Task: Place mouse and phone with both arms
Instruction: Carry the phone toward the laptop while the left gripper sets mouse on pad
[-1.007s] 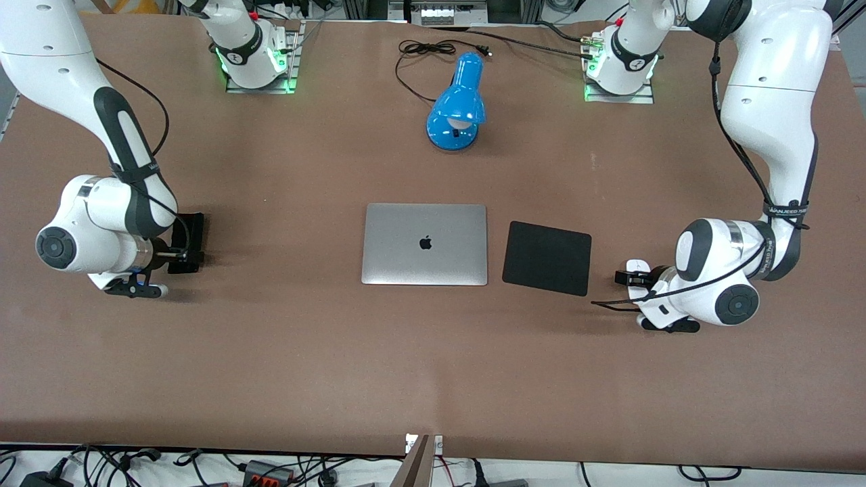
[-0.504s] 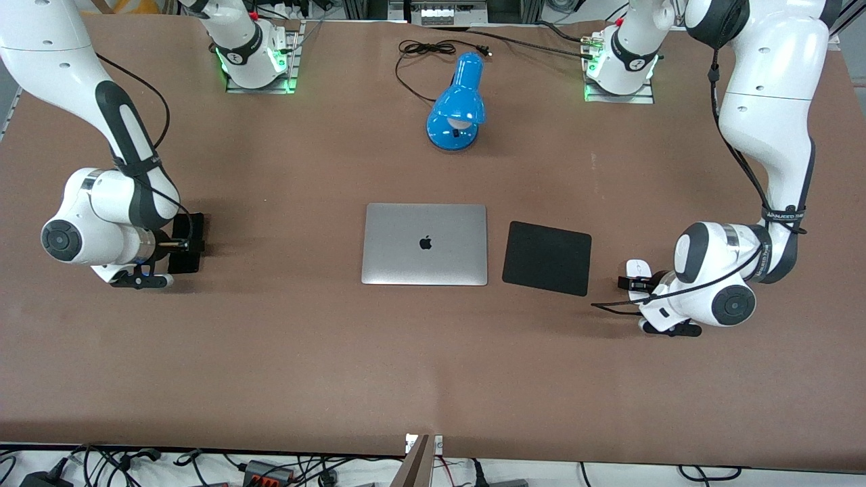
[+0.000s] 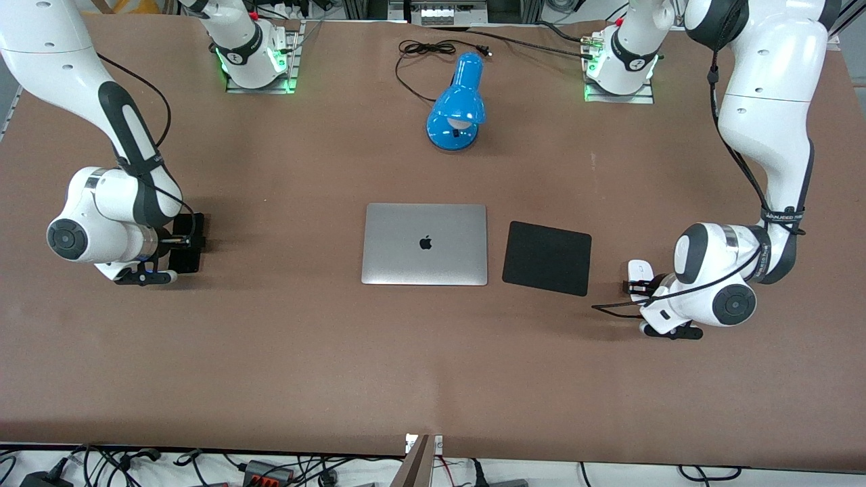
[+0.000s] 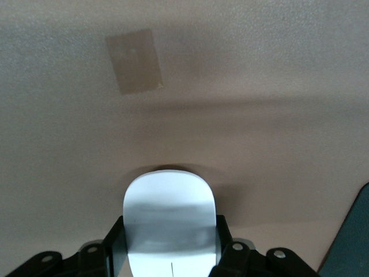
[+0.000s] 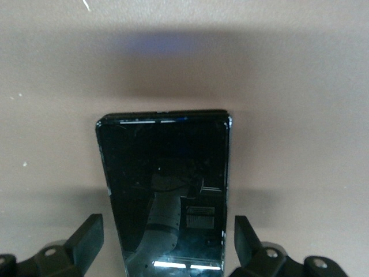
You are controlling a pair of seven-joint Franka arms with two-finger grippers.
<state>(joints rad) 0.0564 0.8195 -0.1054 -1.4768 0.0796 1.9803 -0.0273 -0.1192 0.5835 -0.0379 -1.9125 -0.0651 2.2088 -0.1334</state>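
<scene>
Both grippers sit low at opposite ends of the table, each straddling its object. At the left arm's end, the left gripper has its fingers pressed against the sides of the mouse, apparently gripping it while it rests on or just above the table, near the black pad. At the right arm's end, the right gripper is spread wide, its fingers standing clear of the phone, which lies flat between them, not yet grasped. Straddling the narrow sides probably gives each a firm pinch. A closed laptop sits mid-table with the pad beside it, and a blue lamp stands farther from the front camera. Bare tabletop separates the phone from the laptop, leaving an open path inward, while the pad lies between the mouse and the laptop; neither object is near a table edge.
</scene>
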